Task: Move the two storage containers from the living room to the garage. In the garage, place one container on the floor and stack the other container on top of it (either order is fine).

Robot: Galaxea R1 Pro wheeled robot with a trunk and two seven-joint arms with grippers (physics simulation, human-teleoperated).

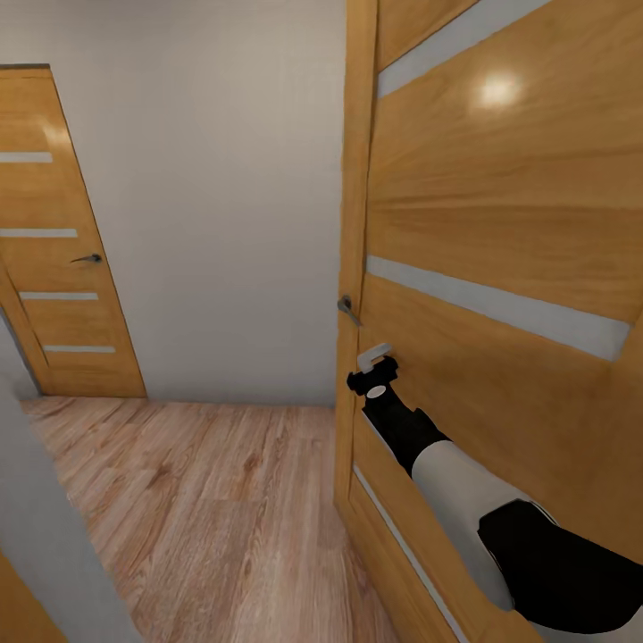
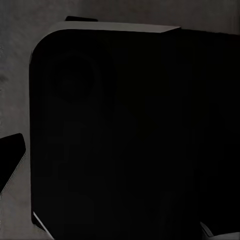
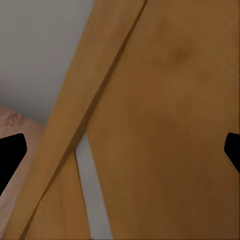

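1. The head view looks into a narrow hallway with a light wood plank floor point(image 1: 205, 500) and a plain white-grey wall point(image 1: 214, 205) straight ahead.
2. A near orange wooden door point(image 1: 500, 232) with pale horizontal strips stands on the right, its edge toward the camera and its metal handle point(image 1: 346, 309) jutting from that edge.
3. A second orange door point(image 1: 62, 250) of the same pattern sits closed at the far left, with a dark lever handle point(image 1: 87, 258) on its right side.
4. The right arm point(image 1: 464, 491), white with black joints, reaches forward along the face of the near door, just below its handle.
5. The right pincer point(image 1: 377, 357) sits at the arm's tip, right against the door near its edge; whether it touches the wood cannot be told.
6. In the right wrist view the pincer's two dark fingertips point(image 3: 11, 156) sit at opposite borders, spread wide with nothing between them; behind them are the door's wood and one pale strip.
7. The left wrist view shows a large dark rounded shape point(image 2: 130, 135) against mottled grey; what it is cannot be told.
8. One dark fingertip point(image 2: 10, 155) of the left pincer shows at the border, so how far it is spread cannot be told.
9. Where the two storage containers are cannot be told from these views.
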